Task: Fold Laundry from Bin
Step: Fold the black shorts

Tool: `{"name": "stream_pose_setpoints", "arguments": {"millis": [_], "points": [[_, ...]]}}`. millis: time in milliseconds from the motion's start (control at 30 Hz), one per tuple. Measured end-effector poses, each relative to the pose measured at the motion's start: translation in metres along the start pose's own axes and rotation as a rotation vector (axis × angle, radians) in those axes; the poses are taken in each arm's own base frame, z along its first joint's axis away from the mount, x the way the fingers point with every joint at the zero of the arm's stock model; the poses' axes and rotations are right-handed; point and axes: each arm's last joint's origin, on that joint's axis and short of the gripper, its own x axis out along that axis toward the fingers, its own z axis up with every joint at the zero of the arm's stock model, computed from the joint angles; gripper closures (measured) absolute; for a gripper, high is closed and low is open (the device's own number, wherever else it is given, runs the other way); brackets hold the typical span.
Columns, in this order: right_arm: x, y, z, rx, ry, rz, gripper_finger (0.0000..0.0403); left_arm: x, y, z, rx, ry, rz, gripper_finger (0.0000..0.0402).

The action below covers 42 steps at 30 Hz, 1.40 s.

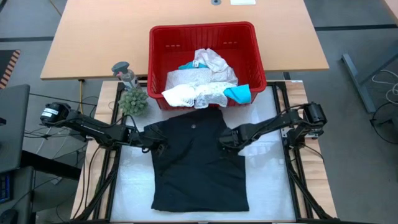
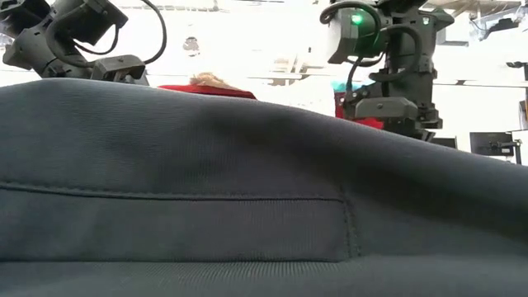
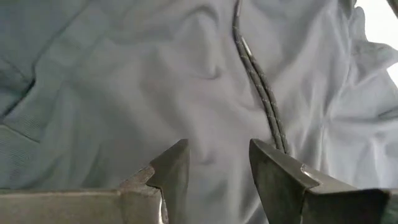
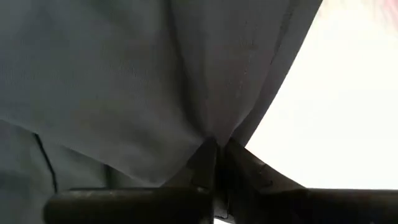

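Note:
Black shorts lie spread flat on the white table top; they fill the low view (image 2: 247, 190). The red bin (image 1: 249, 37) stands at the far edge and holds white lacy garments (image 1: 199, 84) and a teal one (image 1: 239, 93). My left gripper (image 1: 158, 146) is open at the shorts' left edge, its fingers (image 3: 174, 168) standing over the cloth (image 3: 186, 74); whether they touch it I cannot tell. My right gripper (image 1: 225, 142) is shut on the shorts at their right edge. My right gripper pinches a raised fold of the black cloth (image 4: 214, 134) between its two fingers, close to the shorts' right edge. The fingers come from the table's right, slanting down. Creases run out from the pinch; the rest of the shorts lies on the table.
A small green plant (image 1: 134, 101) and a spray bottle (image 1: 124, 71) stand left of the bin, near my left arm. A wooden table (image 1: 93, 37) lies beyond the bin. Bare white table top (image 1: 267, 180) shows right and left of the shorts.

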Motion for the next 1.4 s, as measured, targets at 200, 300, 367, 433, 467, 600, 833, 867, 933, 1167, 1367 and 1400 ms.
{"name": "stream_pose_setpoints", "arguments": {"millis": [200, 300, 367, 433, 467, 600, 833, 867, 933, 1167, 1367, 1400], "points": [[-0.016, -0.018, -0.010, 0.048, 0.002, -0.157, 0.0272, -0.001, -0.004, -0.002, 0.076, -0.018, -0.021, 0.0246], [-0.036, -0.030, -0.014, 0.033, -0.060, -0.169, 0.0233, -0.004, -0.015, -0.002, 0.209, 0.010, -0.161, 0.0246], [-0.055, -0.036, -0.018, 0.013, -0.115, -0.110, 0.0210, -0.010, -0.033, 0.003, 0.293, 0.054, -0.322, 0.0246], [-0.075, -0.042, -0.024, -0.027, -0.172, -0.034, 0.0192, -0.021, -0.055, 0.010, 0.357, 0.106, -0.461, 0.0246], [-0.085, -0.044, -0.029, -0.052, -0.190, 0.020, 0.0186, -0.027, -0.066, 0.012, 0.388, 0.148, -0.510, 0.0246], [-0.122, -0.039, -0.053, -0.197, -0.227, 0.362, 0.0175, -0.063, -0.110, 0.011, 0.605, 0.307, -0.574, 0.0246], [-0.153, 0.005, -0.114, -0.372, -0.256, 0.729, 0.0186, -0.129, -0.171, -0.012, 0.867, 0.342, -0.460, 0.0246], [-0.152, 0.013, -0.124, -0.388, -0.236, 0.750, 0.0188, -0.137, -0.178, -0.019, 0.868, 0.344, -0.447, 0.0246], [-0.147, 0.029, -0.143, -0.420, -0.193, 0.767, 0.0193, -0.148, -0.188, -0.034, 0.870, 0.346, -0.416, 0.0246], [-0.110, 0.086, -0.186, -0.515, -0.137, 0.795, 0.0199, -0.158, -0.198, -0.096, 0.975, 0.412, -0.243, 0.0246], [-0.076, 0.108, -0.204, -0.328, -0.025, 0.725, 0.0194, -0.146, -0.197, -0.129, 0.927, 0.446, -0.142, 0.0246], [-0.072, 0.110, -0.206, -0.284, -0.028, 0.708, 0.0193, -0.143, -0.197, -0.132, 0.925, 0.428, -0.126, 0.0246]]}}
